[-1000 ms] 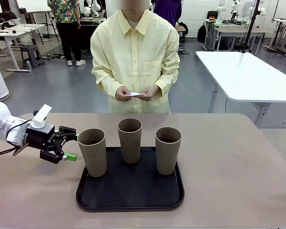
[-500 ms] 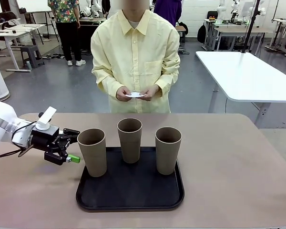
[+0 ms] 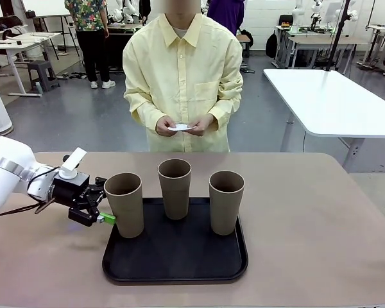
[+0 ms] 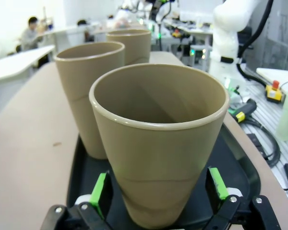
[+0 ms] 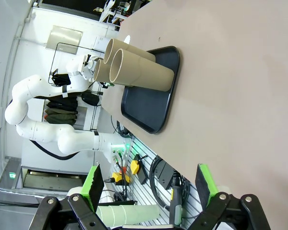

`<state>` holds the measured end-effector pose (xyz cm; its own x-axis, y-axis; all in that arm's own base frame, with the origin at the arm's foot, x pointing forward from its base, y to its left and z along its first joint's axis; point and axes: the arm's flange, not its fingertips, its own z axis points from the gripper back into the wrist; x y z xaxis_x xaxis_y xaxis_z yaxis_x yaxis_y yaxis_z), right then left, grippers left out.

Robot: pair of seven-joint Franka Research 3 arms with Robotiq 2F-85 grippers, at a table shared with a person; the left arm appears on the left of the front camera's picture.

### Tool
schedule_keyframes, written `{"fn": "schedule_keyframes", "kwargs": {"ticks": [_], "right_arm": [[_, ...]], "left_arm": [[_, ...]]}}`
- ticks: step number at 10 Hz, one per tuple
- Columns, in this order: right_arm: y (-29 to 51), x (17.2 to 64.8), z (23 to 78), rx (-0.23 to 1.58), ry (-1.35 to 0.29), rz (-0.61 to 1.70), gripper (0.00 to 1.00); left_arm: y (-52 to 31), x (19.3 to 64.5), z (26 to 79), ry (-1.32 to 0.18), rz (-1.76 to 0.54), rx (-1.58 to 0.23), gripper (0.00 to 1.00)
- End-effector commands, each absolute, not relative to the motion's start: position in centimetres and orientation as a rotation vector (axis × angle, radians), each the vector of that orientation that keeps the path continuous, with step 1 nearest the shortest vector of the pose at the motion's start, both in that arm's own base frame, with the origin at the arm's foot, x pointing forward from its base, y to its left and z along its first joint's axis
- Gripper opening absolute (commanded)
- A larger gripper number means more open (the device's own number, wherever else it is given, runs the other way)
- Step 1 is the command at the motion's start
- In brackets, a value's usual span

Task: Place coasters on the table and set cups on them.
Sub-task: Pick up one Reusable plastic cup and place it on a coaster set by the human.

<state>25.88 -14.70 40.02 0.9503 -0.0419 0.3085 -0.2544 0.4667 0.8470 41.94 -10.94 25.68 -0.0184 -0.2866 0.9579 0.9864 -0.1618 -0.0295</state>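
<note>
Standing upright on the tray, three cups open upward.

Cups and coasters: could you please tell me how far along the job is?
Done: nothing; no coaster lies on the table, and all three cups stand on the black tray. In hand: the left arm has open jaws flanking the left cup; the person holds a coaster. Left: every coaster and cup.

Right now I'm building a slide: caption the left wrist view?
Open left gripper straddles the nearest cup on the black tray, two more cups behind.
</note>
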Motion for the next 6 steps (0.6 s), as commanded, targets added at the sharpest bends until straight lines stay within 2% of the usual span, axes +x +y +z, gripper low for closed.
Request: {"fn": "schedule_keyframes", "kwargs": {"ticks": [1, 6], "right_arm": [[-14.8, 25.9, 40.0, 1.087, -0.305, 0.139, 1.0], [-14.8, 25.9, 40.0, 1.087, -0.305, 0.139, 1.0]], "left_arm": [[-12.0, 42.5, 25.0, -0.942, -1.458, -1.108, 1.0], [-13.2, 42.8, 24.1, -0.972, -1.471, -1.133, 1.0]]}}
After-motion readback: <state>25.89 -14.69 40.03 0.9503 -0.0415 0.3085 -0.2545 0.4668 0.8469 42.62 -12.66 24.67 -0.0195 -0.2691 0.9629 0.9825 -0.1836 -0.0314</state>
